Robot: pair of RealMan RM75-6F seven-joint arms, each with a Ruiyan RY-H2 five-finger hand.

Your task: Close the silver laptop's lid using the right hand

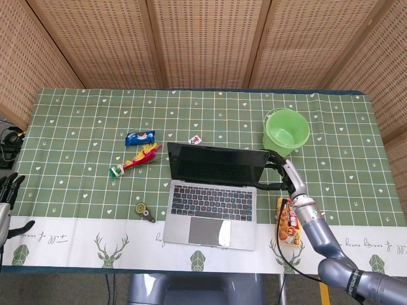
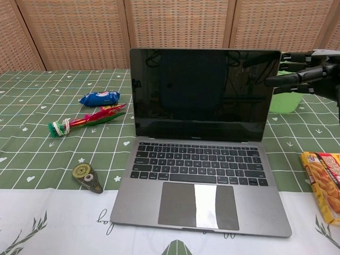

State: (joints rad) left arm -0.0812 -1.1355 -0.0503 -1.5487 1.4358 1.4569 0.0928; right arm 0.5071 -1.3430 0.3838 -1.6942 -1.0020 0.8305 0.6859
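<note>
The silver laptop (image 1: 213, 200) (image 2: 202, 159) stands open in the middle of the table, its dark screen (image 2: 204, 95) upright and facing me. My right hand (image 1: 284, 175) (image 2: 311, 71) hovers at the lid's right edge with fingers stretched out toward it, holding nothing. In the chest view its fingertips (image 2: 271, 81) reach just behind the screen's upper right corner; contact cannot be told. My left hand (image 1: 6, 194) hangs at the far left off the table edge, fingers apart and empty.
A green bucket (image 1: 287, 131) (image 2: 287, 93) stands behind the right hand. A snack packet (image 1: 289, 220) (image 2: 321, 183) lies right of the laptop. Left of it are a blue wrapper (image 1: 140, 137), a red-green toy (image 1: 135, 159) and a tape dispenser (image 1: 144, 211).
</note>
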